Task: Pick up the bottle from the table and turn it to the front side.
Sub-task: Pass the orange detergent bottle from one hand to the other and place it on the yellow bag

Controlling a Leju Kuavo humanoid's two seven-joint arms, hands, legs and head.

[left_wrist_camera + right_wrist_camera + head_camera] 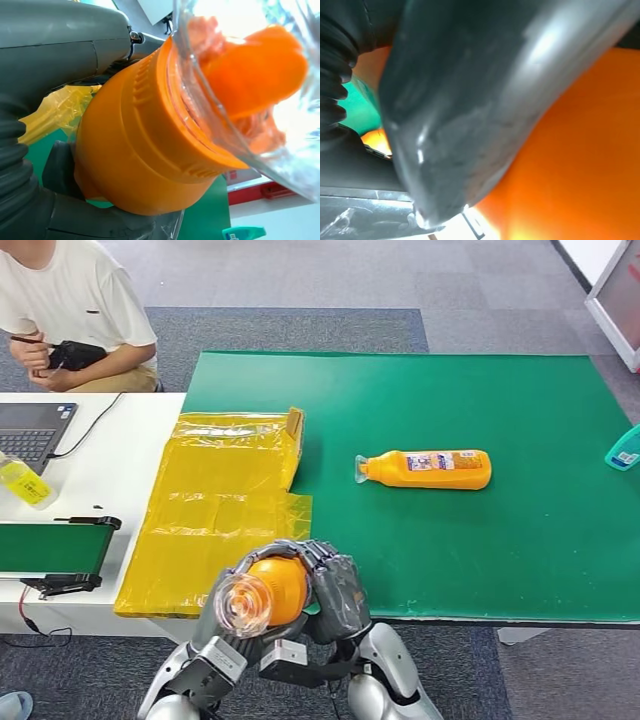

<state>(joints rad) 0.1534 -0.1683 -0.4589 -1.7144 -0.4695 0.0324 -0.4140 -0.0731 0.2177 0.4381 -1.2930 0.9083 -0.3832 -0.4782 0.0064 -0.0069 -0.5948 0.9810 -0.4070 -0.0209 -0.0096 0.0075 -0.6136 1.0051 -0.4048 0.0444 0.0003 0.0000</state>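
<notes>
Orange plastic fills the grip of both robot hands just off the near edge of the green desk [528, 540]: the left robot hand [226, 615] and the right robot hand [340, 595] together wrap around an orange bottle [275, 590], lifted clear of the desk with its clear cap [241, 605] pointing toward the camera. Behind them a yellow plastic bag [219, 510] lies across the desk's left edge. Toward the middle a second orange bottle [426, 469] lies on its side, cap to the left. At the right edge a teal item [625, 450] pokes in. Further left, on a white desk [121, 470], sits a laptop [34, 428], with a person [75, 310] behind it.
</notes>
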